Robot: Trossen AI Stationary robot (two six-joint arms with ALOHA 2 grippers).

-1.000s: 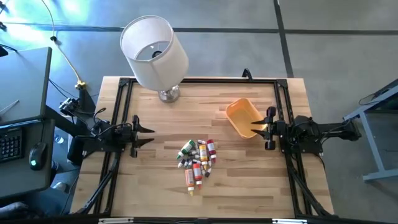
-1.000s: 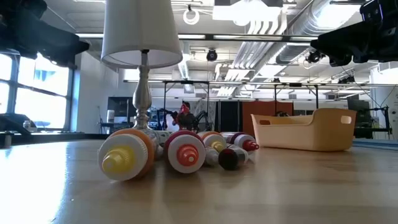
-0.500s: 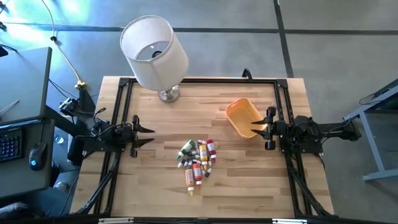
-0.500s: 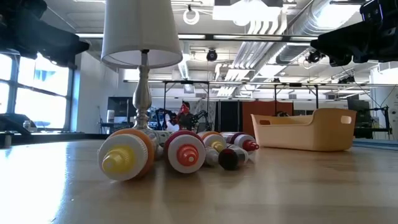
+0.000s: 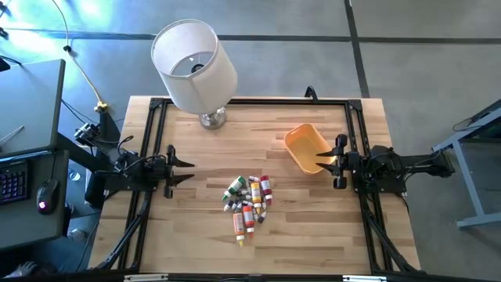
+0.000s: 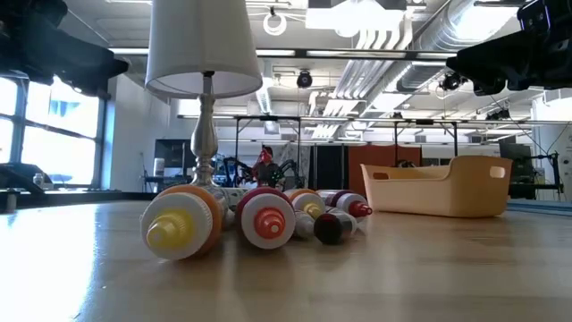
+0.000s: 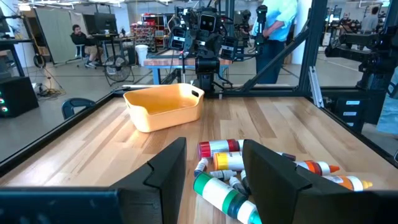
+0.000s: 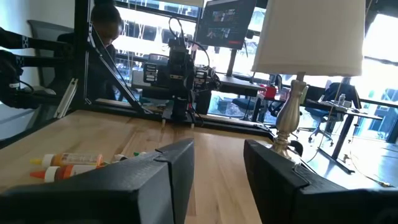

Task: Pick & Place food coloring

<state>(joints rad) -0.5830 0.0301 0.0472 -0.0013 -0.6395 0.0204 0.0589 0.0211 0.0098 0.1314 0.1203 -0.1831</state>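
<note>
the pale wooden slatted table (image 5: 313, 227) carries a white-shaded lamp on a silver metal base (image 5: 195, 64) at its far edge and an orange plastic bowl (image 5: 304, 146) just beside the right gripper (image 5: 322, 160), fingers spread. the left gripper (image 5: 186, 170), also spread and empty, waits opposite. between them, the small food coloring bottles (image 5: 249, 200) lie heaped mid-table.
</note>
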